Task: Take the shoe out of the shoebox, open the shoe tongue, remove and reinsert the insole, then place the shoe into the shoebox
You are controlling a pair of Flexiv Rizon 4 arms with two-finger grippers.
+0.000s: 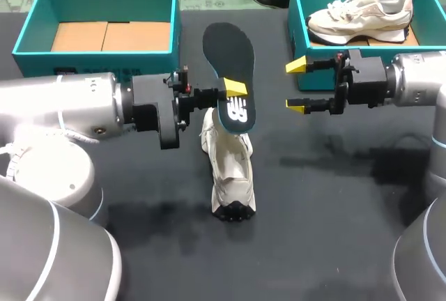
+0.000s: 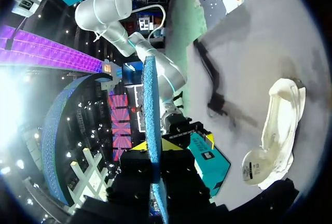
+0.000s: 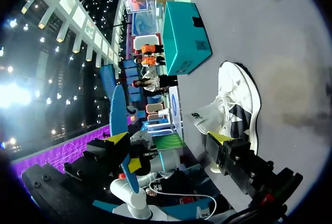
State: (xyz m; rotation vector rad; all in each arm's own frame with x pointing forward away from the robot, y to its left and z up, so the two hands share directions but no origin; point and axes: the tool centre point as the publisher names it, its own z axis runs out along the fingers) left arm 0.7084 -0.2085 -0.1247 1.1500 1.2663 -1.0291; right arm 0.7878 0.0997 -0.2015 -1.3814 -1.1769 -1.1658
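My left hand [image 1: 233,95] clenched on insole [image 1: 230,57]; shoe [image 1: 230,175] on surface [image 1: 334,196] just below it. My right hand [image 1: 297,86] released, empty, beside insole. Risk: insole may buckle or slip at reinsertion, since shoe looks unbraced.

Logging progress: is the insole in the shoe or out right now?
Out. The left gripper holds the insole in the air, clear of the white shoe on the table.

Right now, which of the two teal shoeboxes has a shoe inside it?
The right shoebox: a pale shoe lies in it. The left shoebox shows only its bare brown bottom.
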